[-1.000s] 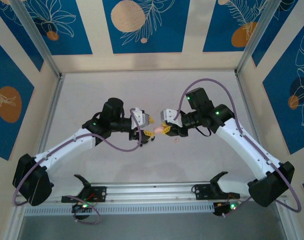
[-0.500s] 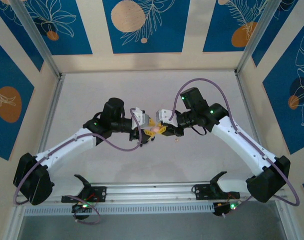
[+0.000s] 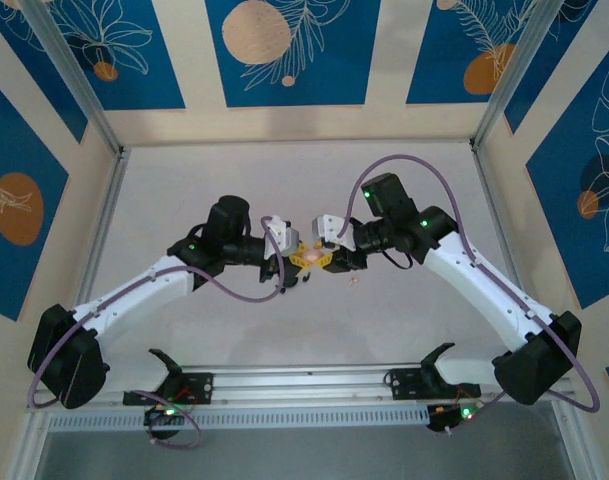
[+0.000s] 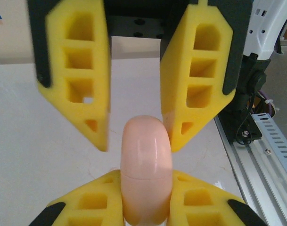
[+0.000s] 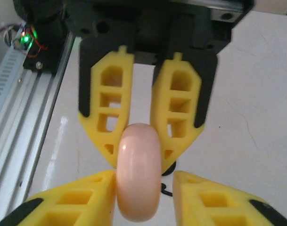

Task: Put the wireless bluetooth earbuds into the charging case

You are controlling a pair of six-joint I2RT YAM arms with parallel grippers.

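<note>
Above a pale table (image 3: 234, 180) (blue-patterned walls (image 3: 284, 50)), left gripper (image 4: 146, 175) clamps pink case (image 4: 145, 150), right gripper (image 5: 144, 175) gapes

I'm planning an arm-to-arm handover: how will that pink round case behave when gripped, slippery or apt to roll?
Probably slippery: the pink case is glossy and rounded, so it might squirt from the left end effector clamping it. Likely stiff, as it shows no dent under that clamp. Released on the table, it would probably roll.
</note>
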